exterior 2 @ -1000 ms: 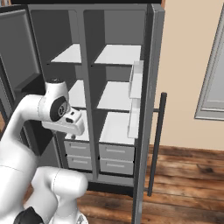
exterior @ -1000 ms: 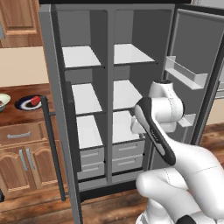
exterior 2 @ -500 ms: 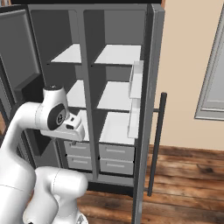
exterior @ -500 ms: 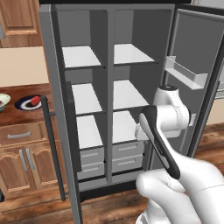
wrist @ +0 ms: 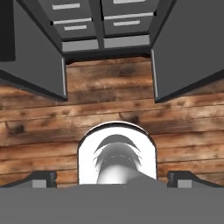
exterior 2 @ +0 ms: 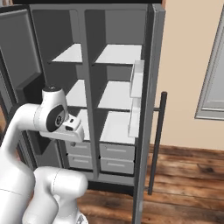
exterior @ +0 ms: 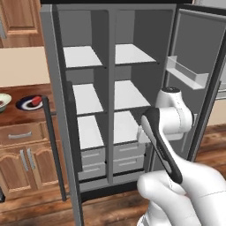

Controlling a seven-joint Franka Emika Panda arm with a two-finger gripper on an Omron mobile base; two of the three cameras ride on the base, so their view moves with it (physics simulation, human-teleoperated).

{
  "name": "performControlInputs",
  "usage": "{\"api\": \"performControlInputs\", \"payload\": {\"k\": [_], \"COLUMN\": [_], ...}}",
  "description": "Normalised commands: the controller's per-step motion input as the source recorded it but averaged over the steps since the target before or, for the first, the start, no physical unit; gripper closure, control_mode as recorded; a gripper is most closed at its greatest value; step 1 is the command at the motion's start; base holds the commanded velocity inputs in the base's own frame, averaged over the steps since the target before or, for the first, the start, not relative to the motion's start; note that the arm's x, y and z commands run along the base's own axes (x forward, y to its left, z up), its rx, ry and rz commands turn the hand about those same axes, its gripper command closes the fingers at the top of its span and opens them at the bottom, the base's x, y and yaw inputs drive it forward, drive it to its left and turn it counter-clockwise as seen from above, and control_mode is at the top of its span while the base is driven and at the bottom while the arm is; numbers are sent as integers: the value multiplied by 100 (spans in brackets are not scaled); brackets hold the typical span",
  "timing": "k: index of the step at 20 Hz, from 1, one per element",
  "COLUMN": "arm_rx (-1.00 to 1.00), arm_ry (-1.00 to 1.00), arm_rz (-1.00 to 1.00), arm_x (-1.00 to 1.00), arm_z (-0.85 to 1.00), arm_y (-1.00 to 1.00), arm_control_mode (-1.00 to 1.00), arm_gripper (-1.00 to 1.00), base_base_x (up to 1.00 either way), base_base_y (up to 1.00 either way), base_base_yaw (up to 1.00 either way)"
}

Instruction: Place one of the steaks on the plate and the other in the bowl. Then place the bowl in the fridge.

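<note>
**Fridge open, steaks on the desk**

Fridge [exterior: 110, 88] stands in front of me with both doors swung wide, white shelves bare in both halves and drawers at the bottom. My arm is folded up before the right half. In the hand view I look straight down at the wood floor [wrist: 109, 100] and the foot of the fridge between the two doors; the jaws [wrist: 112, 180] are spread wide, one tip at each bottom corner, nothing between them. Off to the left, on the desk [exterior: 26, 117] above the wooden cabinets, I see the plate [exterior: 27, 103] with a steak [exterior: 36, 101] on it, and just beside it the bowl [exterior: 3, 101] at the frame edge, something dark red inside.
</note>
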Motion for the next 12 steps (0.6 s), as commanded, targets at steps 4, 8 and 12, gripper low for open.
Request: {"api": "performControlInputs", "payload": {"k": [4,8,12], "arm_rx": [0,0,0], "arm_ry": [0,0,0], "arm_rz": [0,0,0], "arm_x": [0,0,0], "arm_z": [0,0,0], "arm_y": [0,0,0], "arm_control_mode": [100,100,100], "arm_gripper": [-100,-100,-100], "base_base_x": [-68,-53,-14], "base_base_y": [52,87,100], "base_base_yaw": [0,-3,-18]}}
